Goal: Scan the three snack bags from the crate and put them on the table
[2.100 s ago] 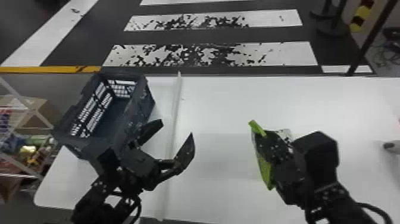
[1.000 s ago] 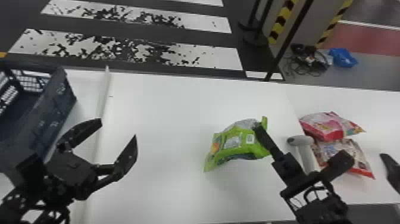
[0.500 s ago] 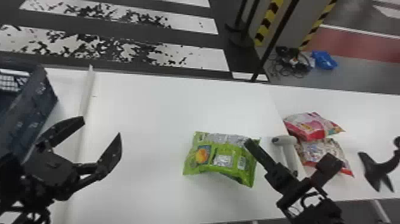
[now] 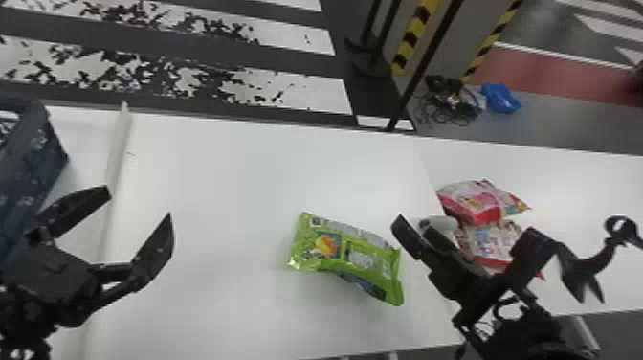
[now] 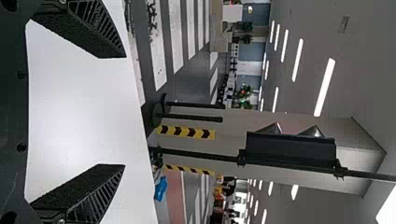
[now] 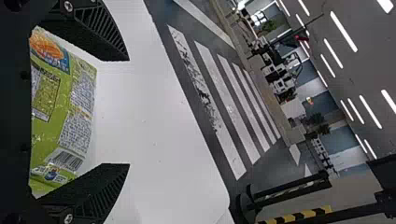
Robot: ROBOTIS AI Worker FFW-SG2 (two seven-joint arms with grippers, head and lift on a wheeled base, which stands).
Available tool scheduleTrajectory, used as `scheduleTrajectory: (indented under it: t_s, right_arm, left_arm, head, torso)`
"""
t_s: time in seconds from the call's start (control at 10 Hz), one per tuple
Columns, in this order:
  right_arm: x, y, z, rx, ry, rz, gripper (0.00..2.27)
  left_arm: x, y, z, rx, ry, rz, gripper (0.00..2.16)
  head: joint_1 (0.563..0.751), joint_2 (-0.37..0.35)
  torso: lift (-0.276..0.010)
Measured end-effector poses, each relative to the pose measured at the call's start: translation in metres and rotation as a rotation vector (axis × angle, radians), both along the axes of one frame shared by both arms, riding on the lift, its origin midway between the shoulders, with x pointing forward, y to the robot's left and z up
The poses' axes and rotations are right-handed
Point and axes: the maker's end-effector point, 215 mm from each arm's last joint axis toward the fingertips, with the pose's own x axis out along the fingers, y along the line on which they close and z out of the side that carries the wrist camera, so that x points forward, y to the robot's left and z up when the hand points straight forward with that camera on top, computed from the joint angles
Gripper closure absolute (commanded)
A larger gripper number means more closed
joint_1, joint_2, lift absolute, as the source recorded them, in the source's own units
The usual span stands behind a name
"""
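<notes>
The green snack bag [image 4: 345, 258] lies on the white table, just left of my right gripper [image 4: 465, 226], whose two fingers stand apart. From the wrist, the right gripper [image 6: 128, 112] is open, with the green bag [image 6: 60, 112] beyond its finger bases, barcode showing. A pink-red snack bag [image 4: 478, 198] and a pale one with red edges [image 4: 490, 241] overlap on the right, the latter partly behind the right gripper. Over the table's left part my left gripper [image 4: 139, 203] is open; in its wrist view, nothing is between the left gripper's fingers [image 5: 125, 111].
At the far left edge is the dark blue crate [image 4: 28, 167], partly in view. A pale scanner [image 4: 446, 223] is partly hidden behind the right gripper. Right of that gripper stands a black curved stand [image 4: 581, 265]. A raised white strip [image 4: 117, 143] crosses the table near the crate.
The head view has turned right, bringing in the other bags and scanner. The green bag, earlier upright at the right gripper, has been let go and lies on the table, apart from the fingers.
</notes>
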Motion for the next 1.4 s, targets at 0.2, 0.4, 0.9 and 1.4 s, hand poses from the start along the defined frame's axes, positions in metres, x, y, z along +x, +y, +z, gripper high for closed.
scheduleTrajectory:
  t_s: [0.2,0.4,0.9,1.4]
  right_arm:
    - [-0.029,0.056,0.008,0.011,0.092,0.154,0.55]
    - [-0.068,0.126,-0.003,0.015,0.221,0.321,1.78]
    - [-0.078,0.187,-0.065,-0.21,0.384,0.477,2.13]
    - [-0.036,0.189,-0.116,-0.42,0.467,0.483,2.13]
  left_arm:
    - [0.0,0.0,0.0,-0.005,0.002,0.005,0.03]
    - [-0.001,0.0,-0.002,-0.008,0.005,0.01,0.03]
    - [-0.007,0.009,0.004,-0.015,-0.021,0.013,0.03]
    - [-0.002,0.024,0.016,-0.073,-0.022,0.057,0.03]
  head:
    - [0.695,-0.232]
    - [0.695,-0.126]
    - [0.695,-0.002]
    - [0.695,0.023]
  torso:
    - [-0.094]
    - [-0.094]
    - [-0.094]
    - [-0.094]
